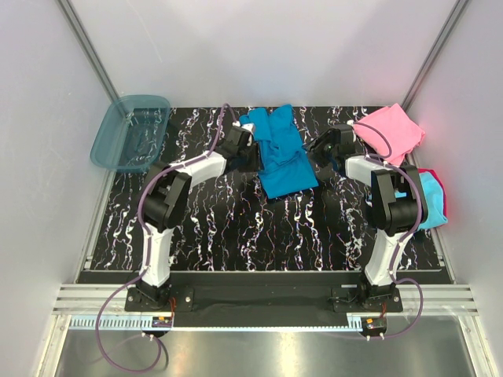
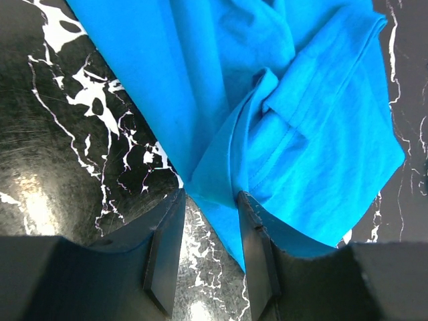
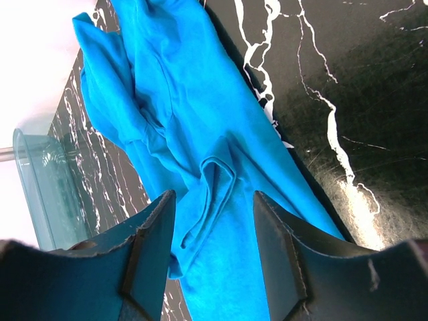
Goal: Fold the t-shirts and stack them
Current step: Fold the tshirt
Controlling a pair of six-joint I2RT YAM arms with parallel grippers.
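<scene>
**A:** Your left gripper (image 2: 210, 200) and right gripper (image 3: 214, 200) both stood apart, clamping nothing, with the blue shirt (image 1: 283, 157) bunched between them.

**B:** Yep, that one looked only half-folded. The pink shirt (image 1: 389, 132) and cyan shirt (image 1: 431, 206) were already folded, not stacked.

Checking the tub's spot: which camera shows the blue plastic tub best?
Top external: the tub is in view whole, at far left. Right wrist catches only part of it; left wrist shows none.
</scene>
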